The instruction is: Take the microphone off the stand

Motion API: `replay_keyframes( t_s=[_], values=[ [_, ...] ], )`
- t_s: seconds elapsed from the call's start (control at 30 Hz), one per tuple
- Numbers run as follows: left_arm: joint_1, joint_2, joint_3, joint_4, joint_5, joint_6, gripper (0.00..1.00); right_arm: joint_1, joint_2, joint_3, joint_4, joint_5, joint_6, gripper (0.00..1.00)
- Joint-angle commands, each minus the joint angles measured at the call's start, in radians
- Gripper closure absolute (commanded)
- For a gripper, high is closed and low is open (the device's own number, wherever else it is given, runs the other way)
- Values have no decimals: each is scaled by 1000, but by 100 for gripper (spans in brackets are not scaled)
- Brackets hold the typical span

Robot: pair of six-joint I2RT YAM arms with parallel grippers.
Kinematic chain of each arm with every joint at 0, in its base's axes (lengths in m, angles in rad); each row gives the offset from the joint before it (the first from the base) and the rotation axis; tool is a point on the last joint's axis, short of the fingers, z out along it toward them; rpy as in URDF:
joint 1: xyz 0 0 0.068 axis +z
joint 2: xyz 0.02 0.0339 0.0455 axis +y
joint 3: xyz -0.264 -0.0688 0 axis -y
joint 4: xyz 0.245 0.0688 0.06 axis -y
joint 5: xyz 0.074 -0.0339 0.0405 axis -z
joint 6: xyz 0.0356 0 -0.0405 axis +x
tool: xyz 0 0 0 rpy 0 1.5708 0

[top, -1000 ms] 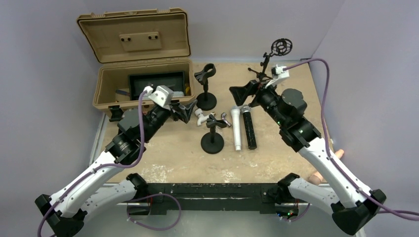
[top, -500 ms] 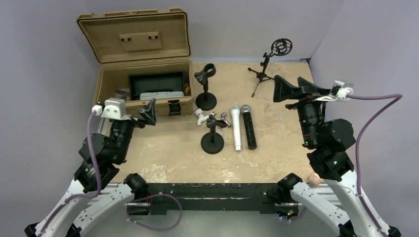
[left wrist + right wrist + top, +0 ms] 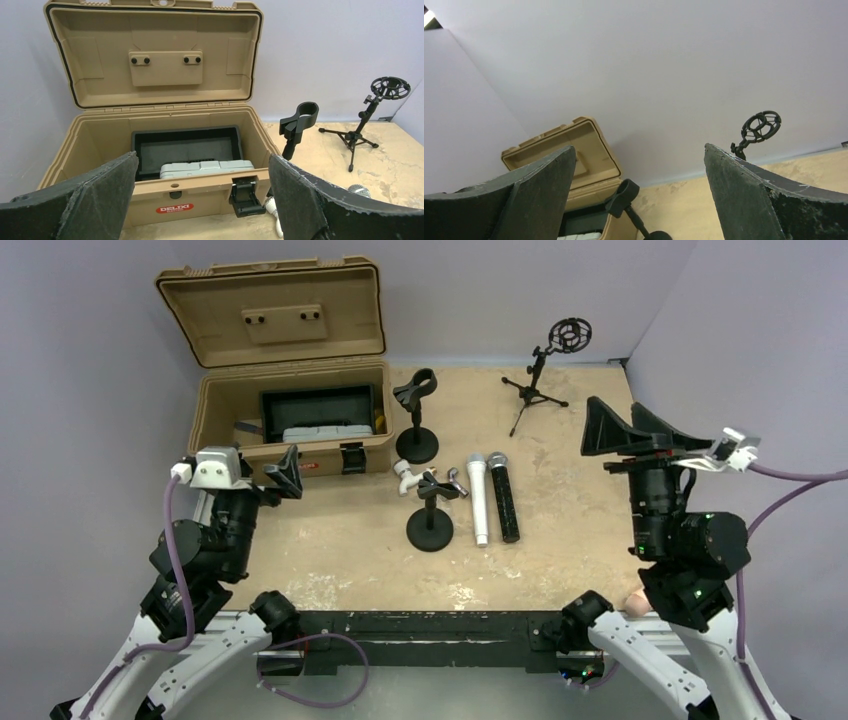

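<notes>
Tan table (image 3: 560,530) holds the stand (image 3: 430,515), with the white microphone (image 3: 479,498) and black microphone (image 3: 503,496) lying in front and to the left of it. Left gripper (image 3: 284,471) and right gripper (image 3: 618,425) hover raised, well apart from the stand toward the side edges, jaws wide and empty.

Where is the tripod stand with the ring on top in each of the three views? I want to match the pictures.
Top external: the tripod stand is at the far side of the table, right of centre in the picture.
Left wrist: it is near the right edge, and all of it shows.
Right wrist: only its ring top shows, right of centre.
Shared landmark: the open tan case is left of the stand in every view.
</notes>
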Motion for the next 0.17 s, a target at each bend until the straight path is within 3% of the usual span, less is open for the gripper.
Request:
replay_keyframes(
  t_s=[0.0,0.13],
  values=[
    [-2,-6,6,8,-16,1,0,-1,-17,-10,18,39,18,1],
    [-2,-12,6,0,-12,-7,0,-2,-24,-17,-13,11,13,1]
  ],
)
